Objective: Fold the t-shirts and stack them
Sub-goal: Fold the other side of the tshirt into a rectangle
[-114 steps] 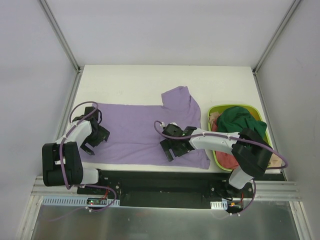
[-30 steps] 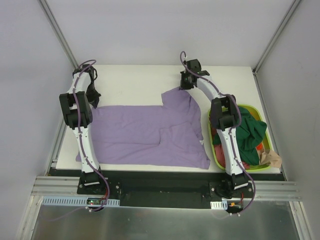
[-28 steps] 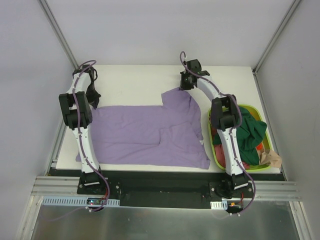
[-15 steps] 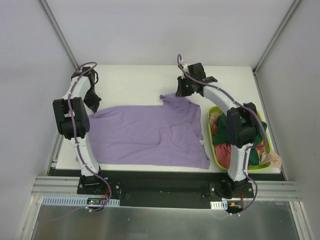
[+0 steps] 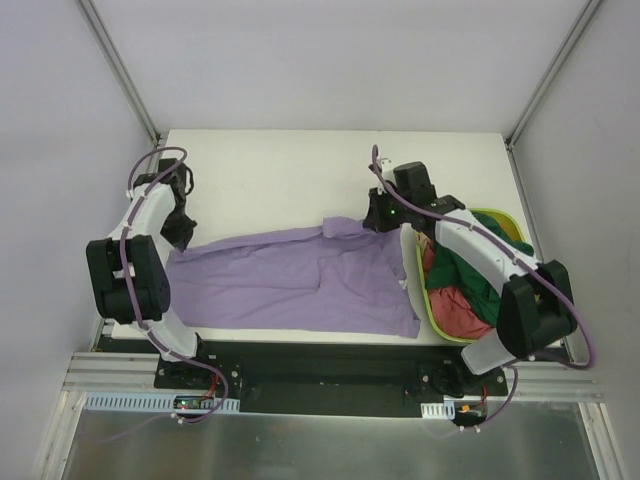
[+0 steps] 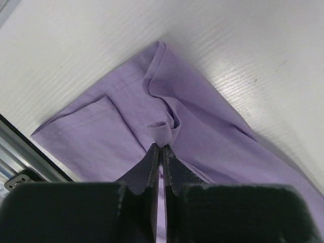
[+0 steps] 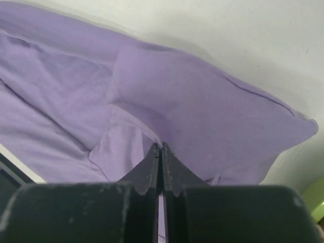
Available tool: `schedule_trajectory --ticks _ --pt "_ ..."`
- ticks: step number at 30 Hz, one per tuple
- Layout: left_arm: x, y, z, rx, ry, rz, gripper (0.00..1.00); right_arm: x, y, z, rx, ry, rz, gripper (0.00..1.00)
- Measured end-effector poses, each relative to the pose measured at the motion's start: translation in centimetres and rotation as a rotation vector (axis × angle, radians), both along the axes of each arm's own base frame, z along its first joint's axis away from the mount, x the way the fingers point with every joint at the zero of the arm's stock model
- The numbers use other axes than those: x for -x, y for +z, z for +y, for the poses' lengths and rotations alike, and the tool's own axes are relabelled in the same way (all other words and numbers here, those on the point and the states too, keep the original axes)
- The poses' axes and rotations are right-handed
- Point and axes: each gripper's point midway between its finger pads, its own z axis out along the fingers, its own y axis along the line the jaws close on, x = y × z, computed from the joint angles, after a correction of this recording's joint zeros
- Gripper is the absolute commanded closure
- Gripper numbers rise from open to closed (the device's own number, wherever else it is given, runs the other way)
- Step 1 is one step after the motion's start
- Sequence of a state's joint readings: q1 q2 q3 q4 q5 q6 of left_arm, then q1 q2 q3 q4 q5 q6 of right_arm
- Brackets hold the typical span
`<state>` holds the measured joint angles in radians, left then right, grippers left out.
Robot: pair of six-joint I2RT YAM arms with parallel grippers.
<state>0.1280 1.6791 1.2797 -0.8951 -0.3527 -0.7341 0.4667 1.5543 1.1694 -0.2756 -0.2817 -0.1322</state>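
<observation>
Left gripper (image 6: 162, 147), right gripper (image 7: 160, 146): jaws stood pressed together, each pinching far edge of soft lavender cloth t-shirt (image 5: 290, 275). Thin fabric could have slipped one pinch, skewing fold.

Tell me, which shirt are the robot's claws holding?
The light purple t-shirt, spread on the table: the left gripper and right gripper both pinch it. The dark green shirt and the red-pink shirt lie bunched in the lime-green basket.

A white table (image 5: 290, 165) fills the middle of the top view. A lime-green plastic basket (image 5: 498, 214) sits at its 3 o'clock edge, touching the table's surface.
</observation>
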Motion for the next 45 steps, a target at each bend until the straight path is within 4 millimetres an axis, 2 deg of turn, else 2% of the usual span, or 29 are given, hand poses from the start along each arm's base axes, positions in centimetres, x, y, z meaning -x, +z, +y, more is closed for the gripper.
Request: schedule_trajectory --ticks 9,17,26,31,39,45 --pt "1.8 1.3 -0.1 -0.020 0.037 -0.081 1.00 4.5 2.2 -2.1 -0.016 -0.001 -0.061 0.99" --pt "3.5 0.4 -0.3 -0.019 0.043 -0.086 1.00 6.7 2.3 -3.6 0.009 -0.016 -0.049 0.99" --pt "4.1 0.5 -0.3 -0.031 0.074 -0.128 1.00 8.8 3.9 -5.5 0.032 -0.043 -0.065 1.00" --pt "5.0 0.0 0.0 -0.052 0.094 -0.111 1.00 10.0 3.6 -6.3 0.062 -0.038 -0.039 0.99" --pt "5.6 0.4 0.5 -0.078 0.124 -0.137 1.00 11.4 3.5 -7.2 0.083 -0.035 -0.031 0.98" --pt "6.1 -0.1 0.5 -0.083 0.129 -0.121 1.00 12.8 1.5 -7.8 0.109 -0.027 0.029 0.97"
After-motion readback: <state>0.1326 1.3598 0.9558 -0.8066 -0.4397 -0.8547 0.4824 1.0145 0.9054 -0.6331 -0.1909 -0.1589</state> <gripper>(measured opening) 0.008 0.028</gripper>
